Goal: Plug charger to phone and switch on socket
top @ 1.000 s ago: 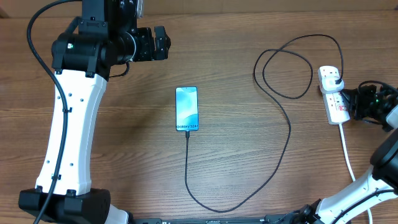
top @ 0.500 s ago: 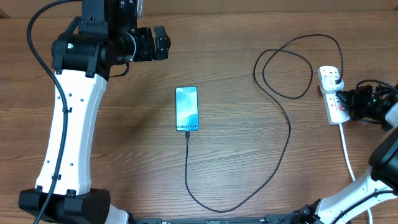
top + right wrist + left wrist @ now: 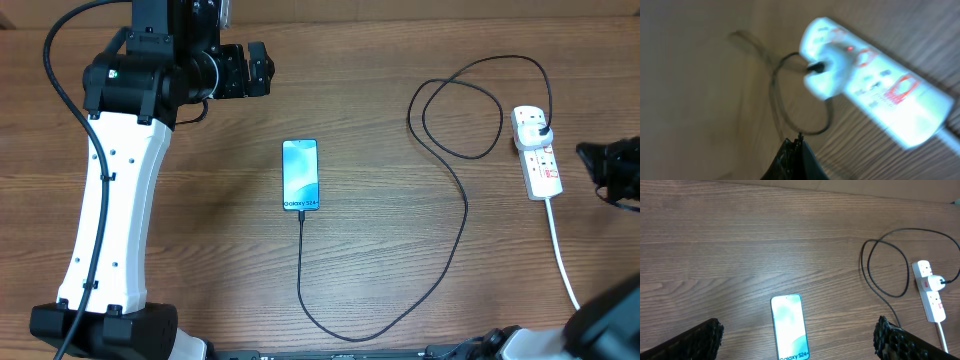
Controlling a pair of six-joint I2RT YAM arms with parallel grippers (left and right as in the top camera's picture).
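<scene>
Right fingers (image 3: 790, 163) — now off socket (image 3: 541, 155)

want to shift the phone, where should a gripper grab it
Probably across its long edges, from straight above: the phone lies flat, screen up, so only its narrow sides are grippable. Grip toward the end opposite where the charger plugs in.

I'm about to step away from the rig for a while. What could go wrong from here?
1. The charger loops loosely beside the socket, close to the right end effector. A careless sweep could snag it and tug the connector out of the phone.
2. The right wrist view is blurred, so the switch state is hard to confirm; the socket may be off.
</scene>
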